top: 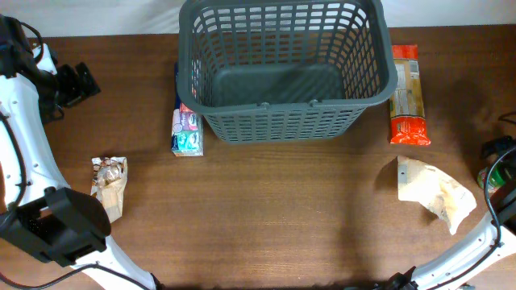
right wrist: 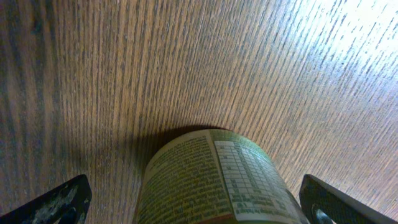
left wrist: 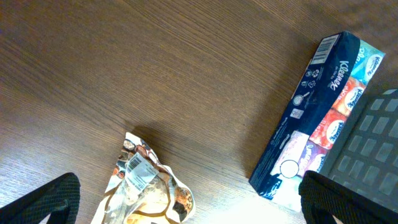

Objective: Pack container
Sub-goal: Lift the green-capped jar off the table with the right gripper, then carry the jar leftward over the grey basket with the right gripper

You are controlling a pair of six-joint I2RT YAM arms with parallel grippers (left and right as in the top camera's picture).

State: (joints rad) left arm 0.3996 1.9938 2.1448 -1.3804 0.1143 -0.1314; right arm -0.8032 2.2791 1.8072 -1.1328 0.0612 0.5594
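The dark brown wood-grain surface (top: 266,209) carries the large dark grey slotted plastic basket (top: 282,121) at its far middle. The left claw (left wrist: 186,205) gapes wide, holding nothing. The right claw (right wrist: 199,208) gapes wide astride a green-labelled tin can (right wrist: 211,180), not gripping it.

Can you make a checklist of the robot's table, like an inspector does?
Surface: brown wooden table, no spills seen.
Job's things: grey basket, upright at the far edge, nothing seen inside.
Clutter: tissue pack beside the basket's left wall; orange packet on its right; snack bag near the left arm; pale crumpled bag near the right arm; green-labelled can.
End effectors: left end effector open over bare table; right end effector open over the can.
Cables: black cable by the left arm.
Surroundings: white strip beyond the far edge; nothing else seen.
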